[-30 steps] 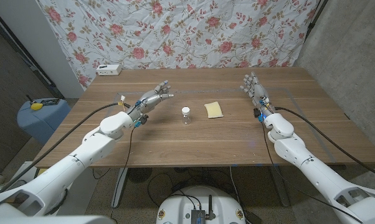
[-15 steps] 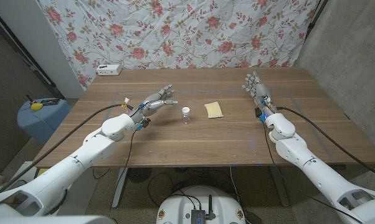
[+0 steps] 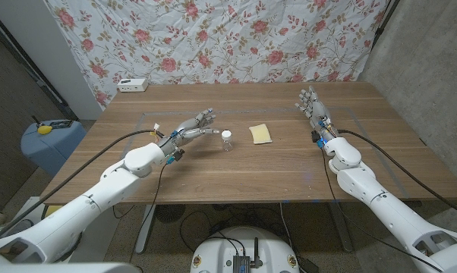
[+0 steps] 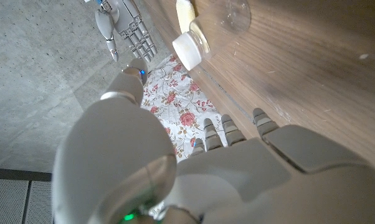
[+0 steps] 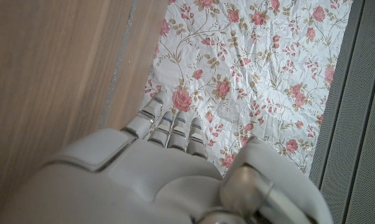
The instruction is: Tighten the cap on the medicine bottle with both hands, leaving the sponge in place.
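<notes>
Medicine bottle [image 3: 227,140] with its white cap [image 4: 185,50] stands upright mid-table, apart from both hands. The left hand [image 3: 193,126] reaches toward it, fingers spread, empty. Just beyond lies the sponge [image 3: 260,133]. Well to the right, the right hand [image 3: 310,105] is raised, fingers spread.

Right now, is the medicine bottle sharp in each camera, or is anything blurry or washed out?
Head view: evenly lit, medicine bottle small but sharp. Left wrist view: bottle fairly clear, left hand close and soft. Right wrist view: right hand blurred, floral cloth sharp.
</notes>
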Robot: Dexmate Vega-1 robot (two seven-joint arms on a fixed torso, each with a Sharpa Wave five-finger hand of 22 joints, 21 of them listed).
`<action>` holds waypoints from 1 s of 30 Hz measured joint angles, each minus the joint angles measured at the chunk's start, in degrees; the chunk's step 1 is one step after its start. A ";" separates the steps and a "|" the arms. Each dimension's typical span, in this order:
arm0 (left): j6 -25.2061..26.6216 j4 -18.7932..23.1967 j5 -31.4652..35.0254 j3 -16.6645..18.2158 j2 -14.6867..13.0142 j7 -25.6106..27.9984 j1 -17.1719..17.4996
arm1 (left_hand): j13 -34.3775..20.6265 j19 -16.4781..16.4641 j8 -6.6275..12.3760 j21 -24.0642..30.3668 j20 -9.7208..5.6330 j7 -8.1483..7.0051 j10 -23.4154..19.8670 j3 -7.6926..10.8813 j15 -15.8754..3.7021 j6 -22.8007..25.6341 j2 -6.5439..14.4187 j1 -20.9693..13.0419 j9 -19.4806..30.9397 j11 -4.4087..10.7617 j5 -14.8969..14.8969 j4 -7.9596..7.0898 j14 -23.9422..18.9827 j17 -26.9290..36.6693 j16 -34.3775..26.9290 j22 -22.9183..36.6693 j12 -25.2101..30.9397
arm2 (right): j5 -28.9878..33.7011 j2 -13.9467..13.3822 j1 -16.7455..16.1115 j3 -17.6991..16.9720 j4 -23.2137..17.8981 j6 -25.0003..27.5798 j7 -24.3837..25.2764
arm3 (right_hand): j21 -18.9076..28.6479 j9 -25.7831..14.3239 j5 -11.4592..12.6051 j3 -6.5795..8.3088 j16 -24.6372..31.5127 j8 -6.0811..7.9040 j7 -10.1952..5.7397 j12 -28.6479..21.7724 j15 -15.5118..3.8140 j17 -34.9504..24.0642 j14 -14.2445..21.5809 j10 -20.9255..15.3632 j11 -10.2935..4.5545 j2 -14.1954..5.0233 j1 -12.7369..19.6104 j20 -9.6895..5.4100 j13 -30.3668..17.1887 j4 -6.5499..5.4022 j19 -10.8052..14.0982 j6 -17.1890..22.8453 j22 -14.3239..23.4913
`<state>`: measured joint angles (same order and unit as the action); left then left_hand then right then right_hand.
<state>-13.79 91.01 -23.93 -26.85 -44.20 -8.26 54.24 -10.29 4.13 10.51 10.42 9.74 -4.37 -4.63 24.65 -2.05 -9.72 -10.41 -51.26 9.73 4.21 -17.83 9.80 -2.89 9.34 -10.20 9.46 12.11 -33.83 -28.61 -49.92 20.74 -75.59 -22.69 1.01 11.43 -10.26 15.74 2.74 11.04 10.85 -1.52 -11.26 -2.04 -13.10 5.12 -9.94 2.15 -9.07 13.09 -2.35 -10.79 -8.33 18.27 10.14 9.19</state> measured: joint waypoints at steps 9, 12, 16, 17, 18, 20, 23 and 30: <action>-0.85 0.78 1.97 0.21 -0.05 3.05 1.60 | 0.17 -1.04 0.30 0.00 -1.34 -0.35 -4.07 -2.39 -0.09 -0.06 0.51 -2.23 0.00 1.84 -0.49 -0.36 -3.32 0.00 -0.45 0.00 0.43 | -0.03 0.62 -0.07 0.00 0.39 -0.51 0.33 | 0.00 0.00 0.00 0.00 0.22 0.00 -0.01 0.00 0.00 0.07 0.00 -0.32 0.32 0.31 -0.29 0.00 0.00 0.00 0.62 0.01 0.00; -1.07 0.85 2.62 0.37 0.02 4.14 2.13 | 0.17 -0.40 0.52 0.00 -3.16 -2.19 -5.60 -3.12 -0.08 -0.16 1.10 -3.36 0.00 3.37 -0.49 -0.49 -4.13 0.00 -0.45 0.00 0.43 | -0.02 0.88 -0.16 0.00 0.50 -0.75 0.54 | 0.00 0.00 0.00 0.22 0.23 0.00 -0.22 0.00 0.00 0.06 0.00 -0.32 0.32 0.31 -0.29 0.00 0.00 -0.22 0.62 0.21 0.00; -1.32 0.87 3.31 0.47 0.25 5.09 2.64 | 0.17 0.51 0.52 0.00 -4.46 -3.43 -6.70 -3.51 -0.02 -0.12 1.32 -4.49 0.00 4.46 -0.49 -0.39 -4.22 0.01 -0.45 0.00 0.43 | 0.07 1.10 -0.30 0.00 0.55 -1.07 0.87 | 0.00 0.00 0.00 0.22 0.23 0.00 -0.22 0.00 0.00 0.06 -0.01 -0.32 0.31 0.30 -0.29 0.00 0.00 -0.22 0.62 0.21 0.00; -1.42 0.87 3.49 0.47 0.25 5.30 2.64 | 0.17 0.60 0.52 0.00 -4.55 -3.42 -6.70 -3.51 -0.21 -0.12 1.33 -4.49 0.00 4.46 -0.49 -0.39 -4.42 0.01 -0.45 0.00 0.43 | 0.07 1.17 -0.37 0.00 0.55 -1.07 0.87 | -0.14 0.00 0.00 0.22 0.22 0.00 -0.22 0.00 0.00 0.19 -0.01 -0.31 0.31 0.31 -0.29 0.00 0.00 -0.22 0.62 0.21 0.00; -1.50 0.87 3.62 0.47 0.25 5.44 2.64 | 0.17 0.47 0.52 0.00 -4.68 -3.43 -6.74 -3.54 -0.19 -0.12 1.60 -4.76 0.00 4.50 -0.49 -0.43 -4.84 0.00 -0.45 0.00 0.43 | 0.07 1.20 -0.42 0.00 0.55 -1.07 0.87 | -0.21 0.00 0.00 0.22 0.22 0.00 -0.22 0.00 0.00 0.30 -0.01 -0.31 0.31 0.30 -0.29 0.00 0.00 -0.22 0.62 0.21 0.00; -1.70 0.36 3.92 0.48 0.64 5.65 2.81 | 0.17 -0.03 0.52 0.00 -5.18 -3.42 -7.24 -3.99 -0.10 -0.12 1.50 -5.12 0.00 4.57 -0.49 -0.39 -5.36 0.01 -0.45 0.00 0.43 | 0.32 1.27 -0.56 0.00 0.54 -1.34 1.29 | -0.21 0.00 0.00 0.22 0.22 0.00 -0.22 0.00 0.00 0.33 -0.01 -0.31 0.31 0.27 -0.32 0.00 0.00 -0.22 0.62 0.21 0.00; -1.93 -0.04 4.24 0.40 0.87 5.82 2.81 | 0.17 -0.65 0.73 0.00 -5.80 -3.39 -7.52 -3.98 -0.17 -0.09 1.60 -5.72 0.00 4.68 -0.49 -0.39 -6.07 0.01 -0.45 0.00 0.43 | 0.43 1.35 -0.74 0.00 0.42 -1.54 1.58 | -0.21 0.00 0.00 0.22 0.23 0.00 -0.22 0.00 0.00 0.33 -0.01 -0.31 0.31 0.23 -0.36 0.00 0.00 -0.22 0.61 0.21 0.00; -2.31 -0.79 4.96 -0.08 1.36 5.94 2.58 | 0.16 -1.45 0.73 0.00 -6.59 -2.16 -8.84 -4.64 -0.14 -0.11 1.89 -6.61 0.00 4.58 -0.49 -0.58 -7.82 0.01 -0.45 0.00 0.43 | 0.67 1.45 -1.20 -0.01 0.01 -1.93 2.11 | -0.21 0.00 0.45 0.52 0.22 0.00 -0.22 0.00 0.00 0.33 -0.01 -0.51 0.11 0.23 -0.36 0.00 0.00 -0.20 0.61 0.21 0.00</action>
<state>-16.10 90.23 -18.97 -26.93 -42.84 -2.32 56.83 -10.13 2.68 11.24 10.41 3.15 -6.53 -13.47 20.01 -2.18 -9.84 -8.52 -57.86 9.73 8.79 -18.32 9.22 -10.71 9.35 -10.65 9.46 12.54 -33.16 -27.16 -51.12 20.73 -75.58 -24.62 3.12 11.22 -10.26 16.19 3.25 11.27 10.85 -1.74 -11.26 -2.04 -12.77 5.11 -10.45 2.25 -8.84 12.73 -2.35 -10.79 -8.53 18.88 10.34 9.19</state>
